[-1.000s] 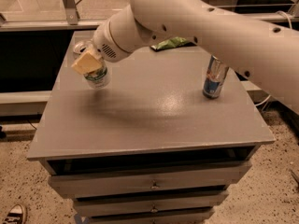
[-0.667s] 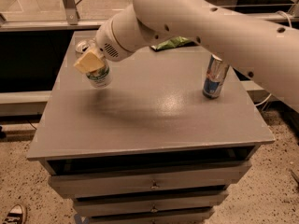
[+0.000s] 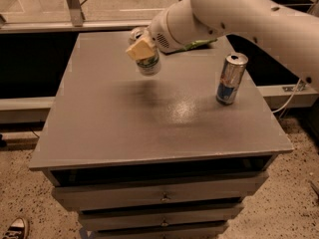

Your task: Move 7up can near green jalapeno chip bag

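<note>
Gripper: the gripper (image 3: 143, 53) is seen over the far-left part of the tabletop (image 3: 99, 133), at the end of the white arm (image 3: 239, 14) that reaches in from the upper right. It is closed around the 7up can, and a tan finger pad (image 3: 140, 49) is pressed against the can's upper part.

7up can: the 7up can (image 3: 149, 66) is held roughly upright in the gripper. Its silver top is shown above the pad, and its lower white-and-green body below it. It appears to be held just clear of the surface, with a soft shadow cast on the tabletop beneath it.

Green jalapeno chip bag: the green jalapeno chip bag (image 3: 200, 44) is laid near the far edge of the tabletop. It is mostly hidden by the arm, so only a thin green strip is seen. It lies to the right of the held can and apart from it.

Other can: a tall slim silver-and-blue can (image 3: 231, 78) is stood upright near the right edge, well apart from the gripper.

Support: the tabletop is carried on a grey cabinet with drawers (image 3: 162, 197).

Floor: a shoe (image 3: 15, 229) is seen at the lower left corner.
</note>
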Robot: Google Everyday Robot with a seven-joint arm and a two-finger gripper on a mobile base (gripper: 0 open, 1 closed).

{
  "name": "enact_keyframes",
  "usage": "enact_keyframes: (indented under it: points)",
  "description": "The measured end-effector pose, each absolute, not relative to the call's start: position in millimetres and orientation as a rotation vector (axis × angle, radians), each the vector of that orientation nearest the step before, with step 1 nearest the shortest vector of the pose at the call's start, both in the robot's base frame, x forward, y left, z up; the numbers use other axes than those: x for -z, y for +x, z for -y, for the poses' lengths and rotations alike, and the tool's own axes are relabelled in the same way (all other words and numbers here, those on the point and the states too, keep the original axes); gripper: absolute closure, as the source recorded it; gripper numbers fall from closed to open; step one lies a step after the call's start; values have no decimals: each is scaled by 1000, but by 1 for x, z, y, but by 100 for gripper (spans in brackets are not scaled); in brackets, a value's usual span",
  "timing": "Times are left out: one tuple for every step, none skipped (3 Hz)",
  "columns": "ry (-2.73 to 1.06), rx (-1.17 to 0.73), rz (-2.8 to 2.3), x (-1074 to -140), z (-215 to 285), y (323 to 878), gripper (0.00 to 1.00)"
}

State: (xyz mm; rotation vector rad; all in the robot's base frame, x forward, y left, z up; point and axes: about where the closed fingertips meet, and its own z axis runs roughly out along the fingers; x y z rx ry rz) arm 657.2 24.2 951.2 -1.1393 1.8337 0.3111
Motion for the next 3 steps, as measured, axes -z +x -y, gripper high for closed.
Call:
enact_keyframes:
  points:
    - [-994,-248,-1876,-943,44,702,100]
    - [-925,-227,-1892,-935,74,727,100]
    - [-873,-219,-1881,-932,95,749,100]
